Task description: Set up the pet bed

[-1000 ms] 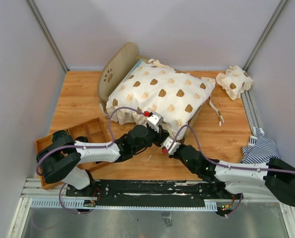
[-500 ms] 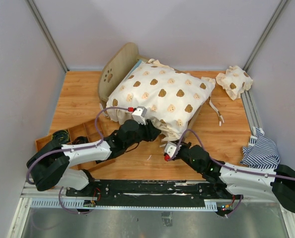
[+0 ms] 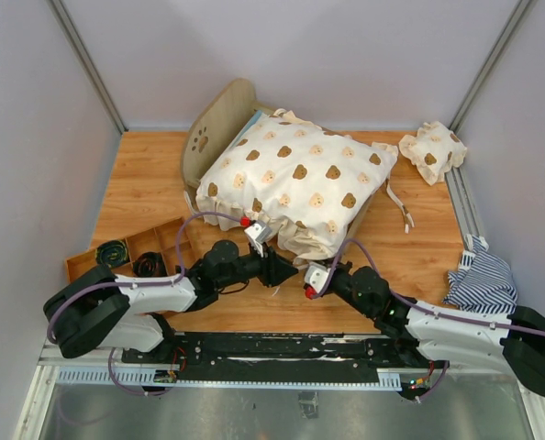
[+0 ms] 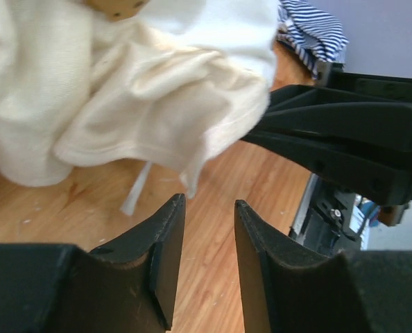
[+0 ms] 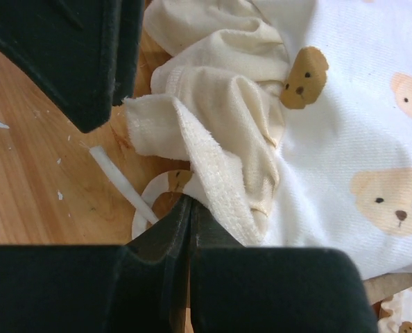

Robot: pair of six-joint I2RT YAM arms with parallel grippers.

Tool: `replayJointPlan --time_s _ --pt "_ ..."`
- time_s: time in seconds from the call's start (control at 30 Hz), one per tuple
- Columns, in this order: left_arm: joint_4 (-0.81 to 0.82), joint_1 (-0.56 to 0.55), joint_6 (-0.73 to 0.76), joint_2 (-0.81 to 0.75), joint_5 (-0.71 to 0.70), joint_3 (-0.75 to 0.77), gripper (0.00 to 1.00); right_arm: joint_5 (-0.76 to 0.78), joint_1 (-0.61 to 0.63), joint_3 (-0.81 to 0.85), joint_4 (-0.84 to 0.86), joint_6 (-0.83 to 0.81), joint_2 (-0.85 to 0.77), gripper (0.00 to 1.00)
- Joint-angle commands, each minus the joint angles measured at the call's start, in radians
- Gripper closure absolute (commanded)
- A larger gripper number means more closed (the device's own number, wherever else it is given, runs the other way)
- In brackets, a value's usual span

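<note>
Because your right fingers (image 5: 166,239) are pressed together on the ruffled hem of the bear-print cover (image 3: 295,179), you are probably holding that corner to draw it down over the bed's near end. Your left fingers (image 4: 166,239) stand spread and empty just beside the same hem. The pet bed (image 3: 210,130) sits toward the back of the bench (image 3: 144,179) under the cover, with most of its frame and mattress hidden.

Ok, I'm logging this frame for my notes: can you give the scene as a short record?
bed: light plywood pet bed frame, paw-print headboard, under the cover
cover: cream bear-print ruffled cover, draped over bed
left gripper: open, empty, beside cover's near corner
right gripper: shut on cover's ruffle
pillow: small bear-print pillow, far right, off bed
</note>
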Motion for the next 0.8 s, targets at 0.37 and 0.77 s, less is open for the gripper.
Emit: replayJointPlan --time_s 0.37,0.77 --pt "0.29 -0.005 -0.048 0.101 -0.058 0.004 0.75 -0.14 -0.03 -0.027 0.008 -0.055 -0.03 1.0" --pt "0.206 -0.005 -0.035 0.121 -0.158 0.072 0.7 -0.153 -0.032 -0.022 0.007 -0.112 -0.023 1.0"
